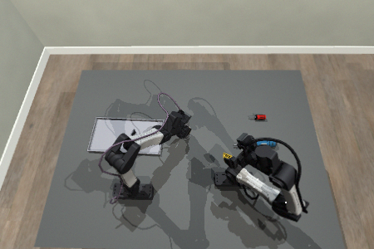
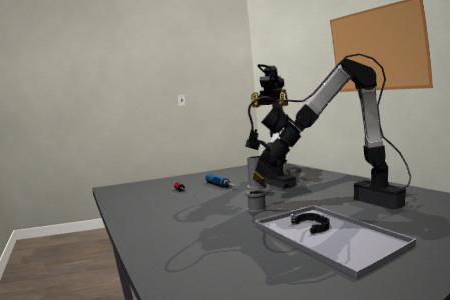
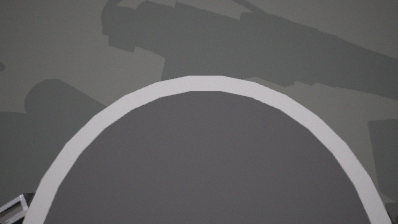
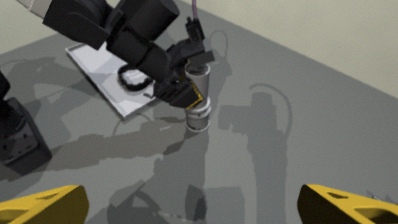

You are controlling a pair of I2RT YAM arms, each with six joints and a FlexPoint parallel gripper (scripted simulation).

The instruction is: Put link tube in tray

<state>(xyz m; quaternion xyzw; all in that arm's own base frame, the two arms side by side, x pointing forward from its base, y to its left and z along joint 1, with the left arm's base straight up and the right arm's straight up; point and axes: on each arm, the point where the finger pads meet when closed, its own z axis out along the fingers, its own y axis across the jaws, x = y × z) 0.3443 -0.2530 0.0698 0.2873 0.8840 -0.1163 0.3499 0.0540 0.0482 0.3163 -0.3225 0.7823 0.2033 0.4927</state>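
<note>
The link tube (image 2: 253,167) (image 3: 205,83) (image 4: 200,78) stands upright in the grasp of the left gripper (image 1: 184,130) (image 2: 255,175) (image 4: 198,92), whose fingers are closed on its wall from either side. Its long axis runs vertically, and its open mouth sits right in front of the left wrist camera. Directly below it, the joint module (image 2: 256,201) (image 4: 198,121) stands upright on the tabletop (image 1: 237,91) (image 2: 210,250) (image 3: 325,65) (image 4: 345,135), outside the tray (image 1: 92,134) (image 2: 305,249) (image 3: 12,205) (image 4: 100,65). Whether the tube's lower end has fully cleared the module is too fine to tell.

The step in hand looks like the pull upward. As the module is loose, that pull should follow the shared vertical axis; a sideways tug before the two separate could tip the module or carry it along.

In the top view the tray lies to the left of the grasp, on the left arm's side, so that arm is the nearer one and suits the carry. After clearing the module, the tube needs to travel sideways over the near rim, avoiding the black C-shaped part (image 1: 133,132) (image 2: 312,217) (image 4: 122,77) inside.

The right gripper (image 1: 233,150) (image 2: 269,98) (image 4: 193,195) is wide open and holds nothing, well apart from the tube.
</note>
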